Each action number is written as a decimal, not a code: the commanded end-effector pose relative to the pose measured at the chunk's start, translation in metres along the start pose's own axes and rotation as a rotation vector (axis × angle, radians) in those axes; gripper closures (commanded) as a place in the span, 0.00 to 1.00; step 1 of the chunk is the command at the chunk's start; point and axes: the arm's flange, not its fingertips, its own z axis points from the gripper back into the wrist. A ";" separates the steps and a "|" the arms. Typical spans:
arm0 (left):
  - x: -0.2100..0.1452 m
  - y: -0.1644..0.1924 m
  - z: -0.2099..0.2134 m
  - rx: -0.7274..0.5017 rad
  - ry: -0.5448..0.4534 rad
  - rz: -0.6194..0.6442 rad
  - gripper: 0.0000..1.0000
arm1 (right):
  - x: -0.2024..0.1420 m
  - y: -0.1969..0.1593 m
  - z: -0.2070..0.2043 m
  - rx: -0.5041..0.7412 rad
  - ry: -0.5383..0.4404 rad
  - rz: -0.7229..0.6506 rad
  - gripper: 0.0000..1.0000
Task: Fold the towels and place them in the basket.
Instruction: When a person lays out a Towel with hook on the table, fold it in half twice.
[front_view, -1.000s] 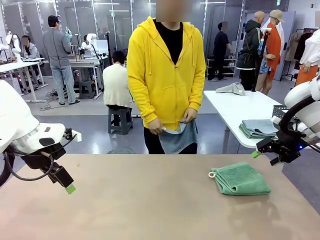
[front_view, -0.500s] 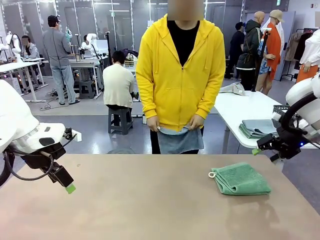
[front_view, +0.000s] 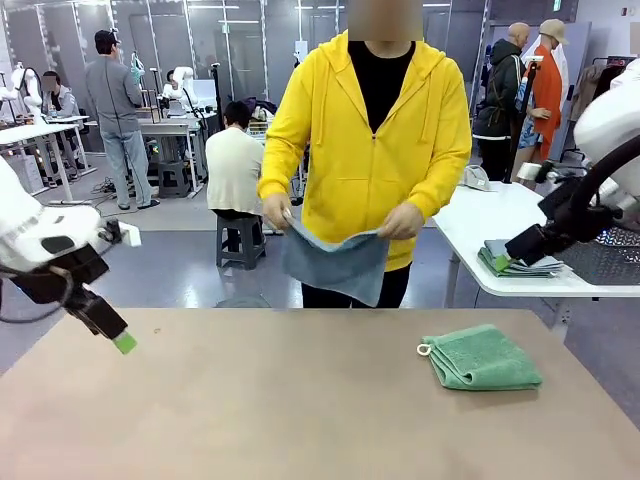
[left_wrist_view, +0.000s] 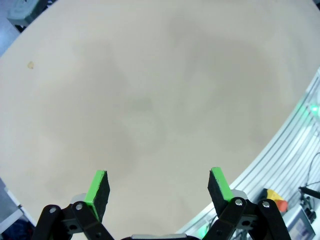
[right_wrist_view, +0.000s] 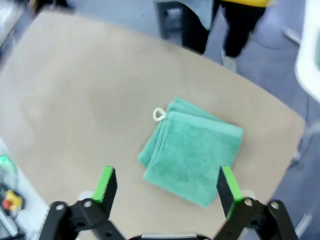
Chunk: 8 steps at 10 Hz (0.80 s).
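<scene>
From the front, a person (front_view: 365, 150) holds the grey-blue towel (front_view: 335, 265) up, beyond both grippers. The right wrist view shows the folded mint towel (right_wrist_view: 192, 150) lying under the right gripper (right_wrist_view: 166, 182), whose jaws are wide apart and empty. The left gripper (left_wrist_view: 160, 182) is equally spread over bare table (left_wrist_view: 150, 90).

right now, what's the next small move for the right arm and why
Probably lower the right gripper toward the green towel: it lies already folded on the table, ahead of the open jaws. The grey-blue towel hangs unfolded in the person's hands, off the table.
</scene>
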 end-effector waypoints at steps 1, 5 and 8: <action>-0.004 0.007 0.022 -0.018 -0.042 0.021 0.00 | -0.006 0.044 0.010 -0.022 -0.035 0.226 0.00; -0.006 0.012 0.026 -0.026 -0.082 0.026 0.00 | -0.027 0.124 0.025 0.006 0.049 0.405 0.00; -0.003 0.010 0.022 -0.021 -0.078 0.016 0.00 | -0.050 0.156 0.035 0.050 0.110 0.456 0.00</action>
